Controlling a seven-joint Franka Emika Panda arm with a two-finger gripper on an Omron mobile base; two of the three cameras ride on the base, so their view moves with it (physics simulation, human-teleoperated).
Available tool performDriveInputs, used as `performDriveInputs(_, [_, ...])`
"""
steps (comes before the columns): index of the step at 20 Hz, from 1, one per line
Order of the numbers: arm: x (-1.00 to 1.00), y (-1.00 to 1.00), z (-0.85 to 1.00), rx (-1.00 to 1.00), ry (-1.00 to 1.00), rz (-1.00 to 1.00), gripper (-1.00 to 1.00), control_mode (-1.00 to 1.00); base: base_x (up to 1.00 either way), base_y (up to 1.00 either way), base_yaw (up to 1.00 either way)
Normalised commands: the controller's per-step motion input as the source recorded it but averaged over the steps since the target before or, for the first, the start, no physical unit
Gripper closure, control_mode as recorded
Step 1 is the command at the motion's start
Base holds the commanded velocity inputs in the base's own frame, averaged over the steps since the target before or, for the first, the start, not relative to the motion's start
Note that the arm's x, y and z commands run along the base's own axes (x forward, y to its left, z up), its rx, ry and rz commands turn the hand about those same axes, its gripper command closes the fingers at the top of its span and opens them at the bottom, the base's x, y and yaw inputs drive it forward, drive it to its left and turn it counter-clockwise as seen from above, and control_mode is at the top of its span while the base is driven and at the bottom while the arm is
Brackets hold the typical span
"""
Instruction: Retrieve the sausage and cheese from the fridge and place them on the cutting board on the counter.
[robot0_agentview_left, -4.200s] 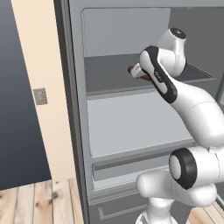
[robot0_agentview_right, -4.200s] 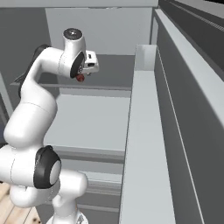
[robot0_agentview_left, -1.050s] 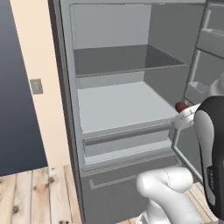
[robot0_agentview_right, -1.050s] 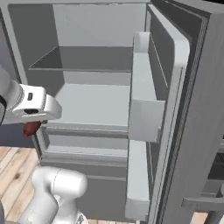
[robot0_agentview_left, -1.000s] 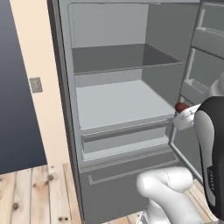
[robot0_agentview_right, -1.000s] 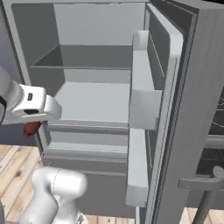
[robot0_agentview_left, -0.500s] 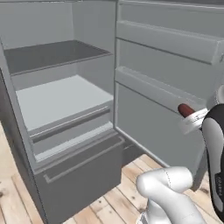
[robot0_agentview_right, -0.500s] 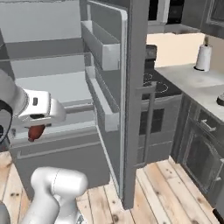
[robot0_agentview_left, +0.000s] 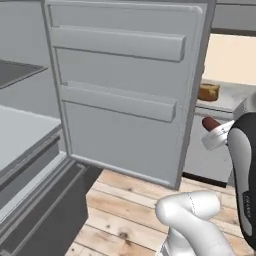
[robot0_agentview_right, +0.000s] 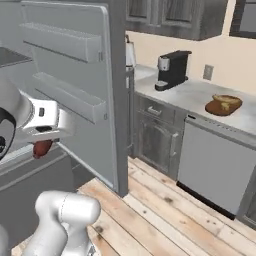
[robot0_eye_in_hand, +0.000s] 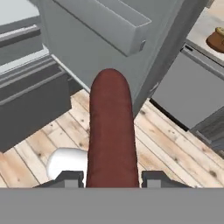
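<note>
Hand view: hand (robot0_eye_in_hand: 111, 177) grips sausage (robot0_eye_in_hand: 110, 131) | fridge (robot0_agentview_left: 125, 90) door shelves bare

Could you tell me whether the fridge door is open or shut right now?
Open: the fridge door is swung wide, its inner shelves facing the room.

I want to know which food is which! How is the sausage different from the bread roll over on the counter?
The sausage is dark red-brown; the bread roll is tan-orange. The sausage is a long, thin link with a rounded end, while the bread roll is a wider lump. The sausage is clamped in the pincer, up in the air; the bread roll lies on the cutting board on the counter. Both are out of the fridge.
</note>
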Motion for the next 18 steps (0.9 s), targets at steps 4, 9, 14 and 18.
performDriveInputs(4, [0.0, 0.0, 0.0, 0.0, 0.0, 0.0, 1.0, 1.0, -0.69, 0.01, -0.75])
performDriveInputs(9, [0.0, 0.0, 0.0, 0.0, 0.0, 0.0, 1.0, 1.0, 0.06, -0.01, -0.73])
performDriveInputs(14, [0.0, 0.0, 0.0, 0.0, 0.0, 0.0, 1.0, 1.0, 0.9, -0.22, -0.49])
performDriveInputs(18, [0.0, 0.0, 0.0, 0.0, 0.0, 0.0, 1.0, 1.0, 1.0, 0.0, -0.15])
